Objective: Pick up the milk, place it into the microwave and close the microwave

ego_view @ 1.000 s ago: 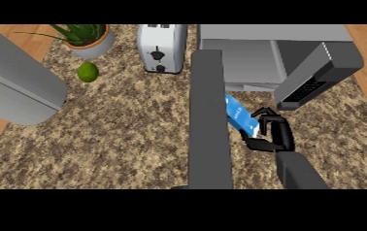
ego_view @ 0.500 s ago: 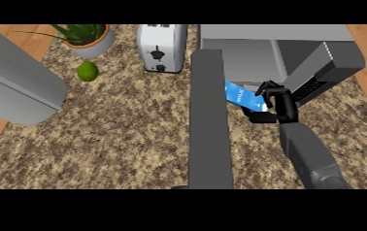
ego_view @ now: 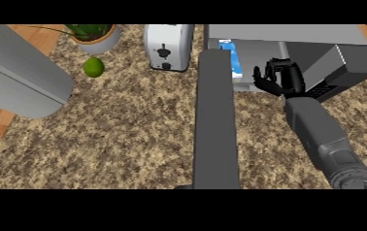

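Right robot hand (ego_view: 281, 78), fingers spread open, hovers upper right, just beside the milk (ego_view: 233, 62) in the microwave (ego_view: 287, 32) opening.

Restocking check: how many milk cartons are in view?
1. The milk carton sits in the microwave's opening, just left of the open right hand; the open door hides part of it.

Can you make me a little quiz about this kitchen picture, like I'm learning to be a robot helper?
1. True or false: the right robot hand is curled round the milk.
2. What stands just left of the microwave? A) kettle B) toaster C) bowl
3. Fill in: the green fruit lies near the potted ____.
Key: 1 false, it is open beside the milk; 2 B; 3 plant.
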Controlling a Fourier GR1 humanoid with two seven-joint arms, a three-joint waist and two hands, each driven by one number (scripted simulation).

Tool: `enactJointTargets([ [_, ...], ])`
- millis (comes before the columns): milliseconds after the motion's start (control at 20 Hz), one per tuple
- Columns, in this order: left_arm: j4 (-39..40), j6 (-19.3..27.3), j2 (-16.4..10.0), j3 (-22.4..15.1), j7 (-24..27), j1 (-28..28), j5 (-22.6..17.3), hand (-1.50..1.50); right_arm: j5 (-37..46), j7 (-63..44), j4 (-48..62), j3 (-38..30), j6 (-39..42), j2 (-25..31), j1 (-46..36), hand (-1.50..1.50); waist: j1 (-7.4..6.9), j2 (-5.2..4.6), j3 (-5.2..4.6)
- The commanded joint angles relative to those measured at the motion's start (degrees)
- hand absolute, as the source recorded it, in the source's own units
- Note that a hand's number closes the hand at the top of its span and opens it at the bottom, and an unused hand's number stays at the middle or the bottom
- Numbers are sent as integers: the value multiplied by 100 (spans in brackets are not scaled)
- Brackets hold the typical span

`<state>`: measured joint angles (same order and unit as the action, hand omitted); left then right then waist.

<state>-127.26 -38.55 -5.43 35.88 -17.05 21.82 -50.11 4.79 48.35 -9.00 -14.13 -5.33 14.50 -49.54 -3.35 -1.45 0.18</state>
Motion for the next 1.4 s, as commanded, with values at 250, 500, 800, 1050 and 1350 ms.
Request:
enactJointTargets([
  [250, 252, -155, -201, -11, 28, -227, -97, -150, 375, -475, 246, 197, -980, 414, -569, 150, -286, -110, 4],
  [500, 267, -15, -216, -120, 13, -535, 66, -150, 332, -699, 315, 92, -1508, 476, -785, 150, -367, -213, 19],
  [800, 323, -128, -208, -177, 39, -589, 146, -150, 388, -658, 389, 112, -1450, 761, -718, 150, -469, -281, 29],
  [1050, 384, -55, -362, -173, -10, -743, 92, -150, 313, -827, 397, 5, -1738, 805, -909, 150, -603, -334, 39],
  [1350, 506, -72, -365, -231, 18, -883, 115, -150, 358, -838, 439, 25, -1649, 1037, -905, 150, -648, -407, 45],
])
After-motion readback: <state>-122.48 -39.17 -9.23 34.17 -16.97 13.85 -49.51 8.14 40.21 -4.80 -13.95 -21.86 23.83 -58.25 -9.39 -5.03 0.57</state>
